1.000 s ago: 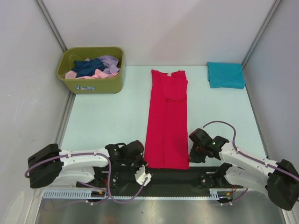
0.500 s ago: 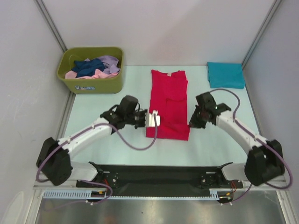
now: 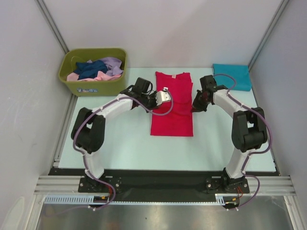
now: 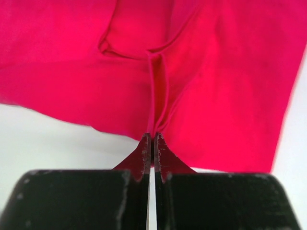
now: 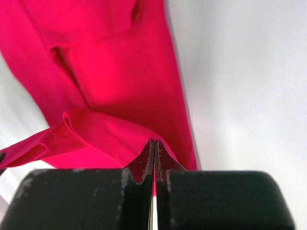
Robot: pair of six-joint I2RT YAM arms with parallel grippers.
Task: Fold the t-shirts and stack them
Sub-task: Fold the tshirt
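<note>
The bright red t-shirt lies in the middle of the table, its near half doubled over toward the collar. My left gripper is shut on a pinch of its red cloth at the left edge; the cloth rises in a pleat from the tips. At the right edge my right gripper is shut on a lifted fold of the same shirt, held at its tips. A folded teal t-shirt rests at the back right. Navy, pink and lavender t-shirts are heaped in the bin.
The olive-green bin stands at the back left, near the left arm's elbow. Pale walls and metal rails close in the pale mat on three sides. Both arms stretch far out from their bases at the near edge.
Both grippers have carried the red shirt's near hem from the table's front edge toward the collar, folding it to roughly half its length.
</note>
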